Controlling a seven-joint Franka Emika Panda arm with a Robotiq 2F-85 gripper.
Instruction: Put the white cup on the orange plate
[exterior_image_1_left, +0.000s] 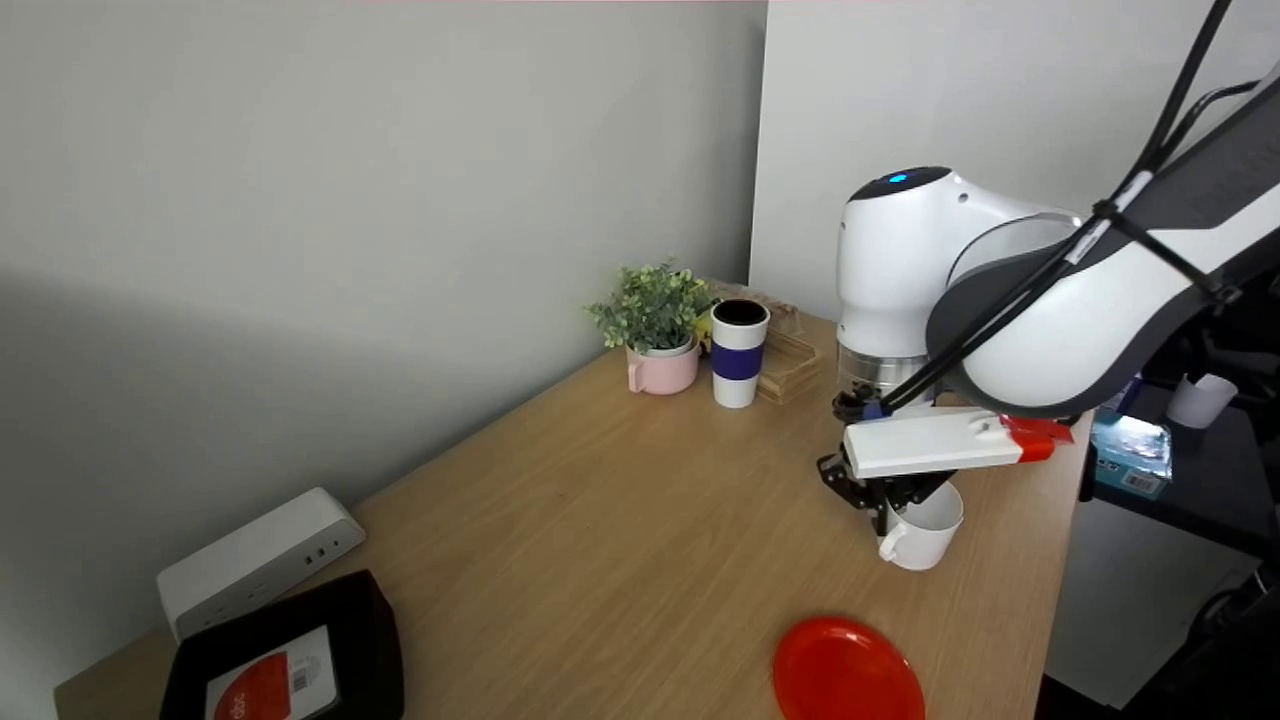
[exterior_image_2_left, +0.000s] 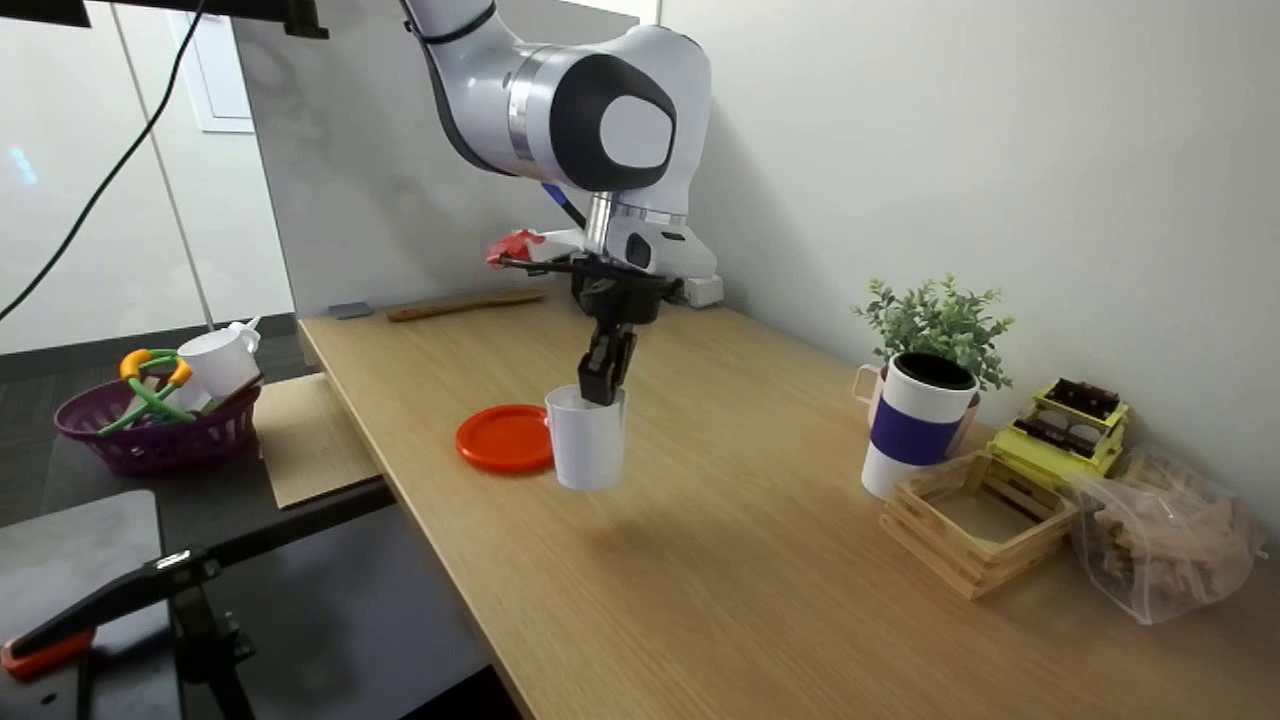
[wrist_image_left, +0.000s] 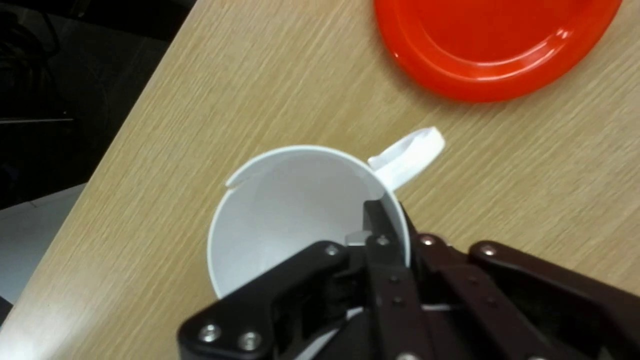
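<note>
The white cup shows in both exterior views (exterior_image_1_left: 925, 535) (exterior_image_2_left: 587, 450) and in the wrist view (wrist_image_left: 295, 210). My gripper (exterior_image_1_left: 883, 515) (exterior_image_2_left: 603, 385) (wrist_image_left: 395, 225) is shut on the cup's wall beside the handle, one finger inside and one outside. The cup hangs upright a little above the table, with its shadow apart below it. Its handle points toward the plate in the wrist view. The red-orange plate (exterior_image_1_left: 848, 672) (exterior_image_2_left: 505, 438) (wrist_image_left: 485, 55) lies flat on the table, bare, a short way from the cup. The wrist view cuts off its far part.
A blue-and-white tumbler (exterior_image_1_left: 738, 365) (exterior_image_2_left: 912, 430), a plant in a pink cup (exterior_image_1_left: 665, 370) and a wooden crate (exterior_image_2_left: 985, 520) stand together by the wall. A black tray (exterior_image_1_left: 385, 640) and a white box (exterior_image_1_left: 260, 560) lie at the far end. The table edge runs near cup and plate.
</note>
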